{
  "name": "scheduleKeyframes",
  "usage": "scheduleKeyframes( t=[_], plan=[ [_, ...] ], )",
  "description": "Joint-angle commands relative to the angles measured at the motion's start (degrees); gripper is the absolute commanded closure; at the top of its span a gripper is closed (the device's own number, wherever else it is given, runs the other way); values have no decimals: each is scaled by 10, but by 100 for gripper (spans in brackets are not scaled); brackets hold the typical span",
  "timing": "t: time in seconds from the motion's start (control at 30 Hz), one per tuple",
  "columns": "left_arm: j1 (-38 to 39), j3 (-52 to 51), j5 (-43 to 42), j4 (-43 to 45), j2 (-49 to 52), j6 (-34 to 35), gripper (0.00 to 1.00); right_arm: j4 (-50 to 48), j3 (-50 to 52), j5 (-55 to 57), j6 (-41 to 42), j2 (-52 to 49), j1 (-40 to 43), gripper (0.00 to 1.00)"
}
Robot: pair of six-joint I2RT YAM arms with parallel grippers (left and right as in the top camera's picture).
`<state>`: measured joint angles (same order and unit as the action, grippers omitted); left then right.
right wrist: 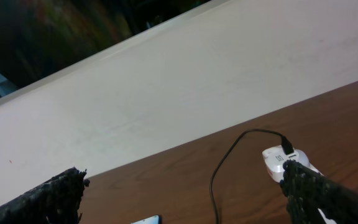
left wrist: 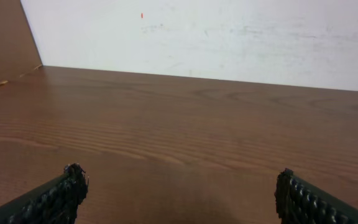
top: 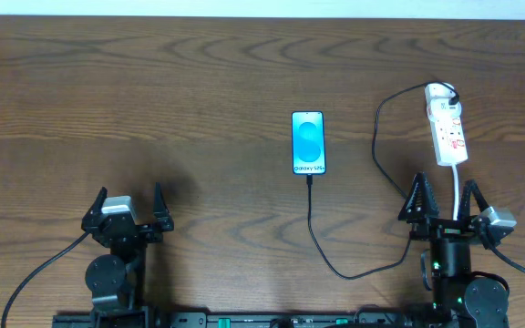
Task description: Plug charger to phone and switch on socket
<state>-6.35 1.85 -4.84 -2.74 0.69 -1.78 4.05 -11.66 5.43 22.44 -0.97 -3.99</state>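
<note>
Slim black-edged phone (top: 308, 143), screen lit blue, lies mid-desk (top: 199, 91), thin black charger cable (top: 311, 205) meeting its 6 o'clock edge. Narrow white power strip (top: 448, 129) at 3 o'clock. Left hand (top: 128, 196) at 7 o'clock and right hand (top: 445, 187) at 5 o'clock both gape wide, empty.

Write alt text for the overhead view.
A lit phone lies at centre, a thin black charger cable running from its near edge round to the white power strip at right. The left gripper and right gripper sit open, empty.
</note>
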Motion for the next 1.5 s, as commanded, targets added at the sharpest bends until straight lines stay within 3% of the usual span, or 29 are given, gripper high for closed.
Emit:
scheduleKeyframes(
  t=[0.0, 0.23, 0.37, 0.67, 1.3, 1.47],
  plan=[
    [-2, -16, -12, -8, -5, -8, 2, -3, 13, 7, 7, 4, 0, 1],
    [-2, -16, -12, -8, -5, -8, 2, -107, 109, 11, 7, 7, 10, 1],
    [-2, -16, -12, -8, -5, -8, 2, -112, 114, 11, 7, 7, 10, 1],
    [-2, -16, -12, -8, -5, -8, 2, -4, 114, 11, -99, 7, 10, 1],
    [-2, -16, -12, -8, -5, -8, 2, -2, 114, -6, -123, 7, 52, 1],
    [-2, -16, -12, -8, -5, -8, 2, 2, 114, -33, -199, 7, 54, 1]
  ],
)
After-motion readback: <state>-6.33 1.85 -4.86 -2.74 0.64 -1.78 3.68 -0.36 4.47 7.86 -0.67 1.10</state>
